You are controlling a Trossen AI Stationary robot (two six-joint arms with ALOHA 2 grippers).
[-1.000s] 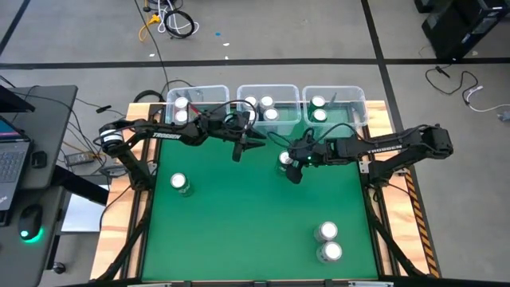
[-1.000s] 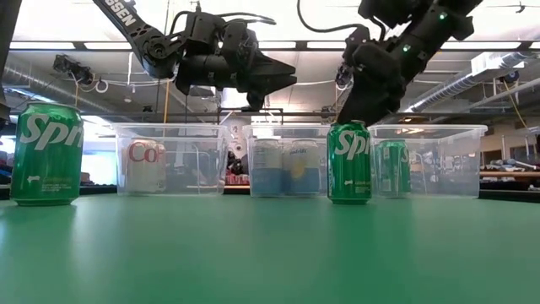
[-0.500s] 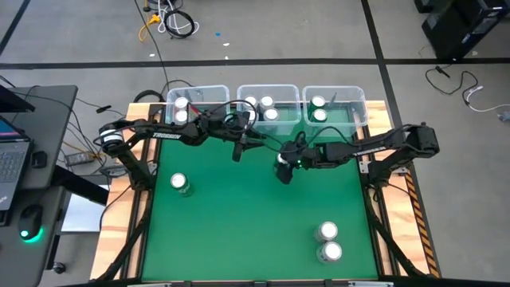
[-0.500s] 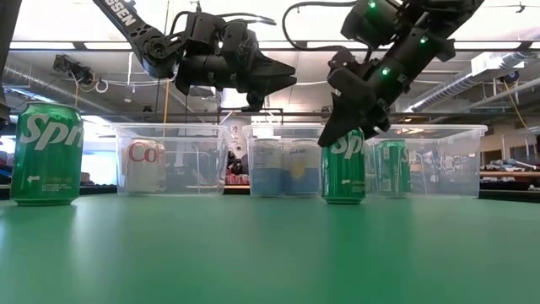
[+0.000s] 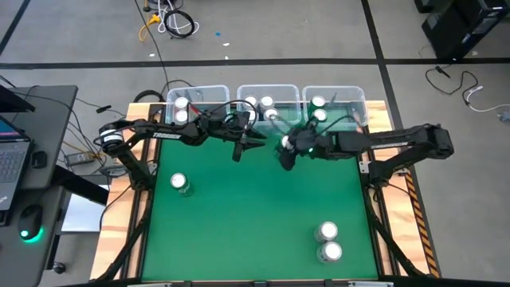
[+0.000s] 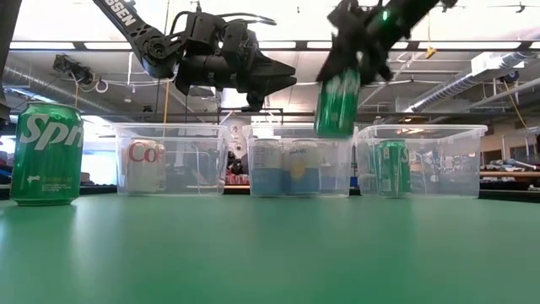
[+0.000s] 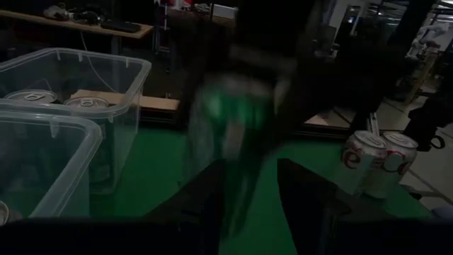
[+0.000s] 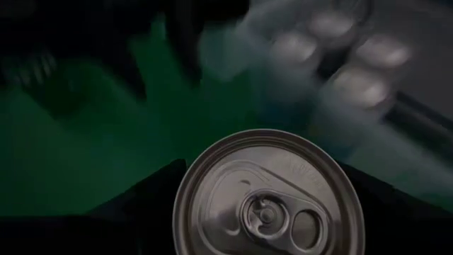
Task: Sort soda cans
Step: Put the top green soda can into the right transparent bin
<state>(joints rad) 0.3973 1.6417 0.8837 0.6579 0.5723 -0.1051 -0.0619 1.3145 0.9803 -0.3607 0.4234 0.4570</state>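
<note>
- The green can (image 6: 337, 103) is light, smooth and slippery, with thin sides, so hold it around the middle and don't squeeze hard.
- Your right gripper (image 5: 285, 148) pinches it, lifted off the table, near the far bins (image 5: 335, 95).
- Your left gripper (image 5: 249, 141) hangs partly spread beside it, holding nothing.

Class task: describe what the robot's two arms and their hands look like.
Both arms are dark and jointed. The left arm carries white lettering, and black cables loop above its hand. The right hand is dark too, with small green lights glowing near it.
</note>
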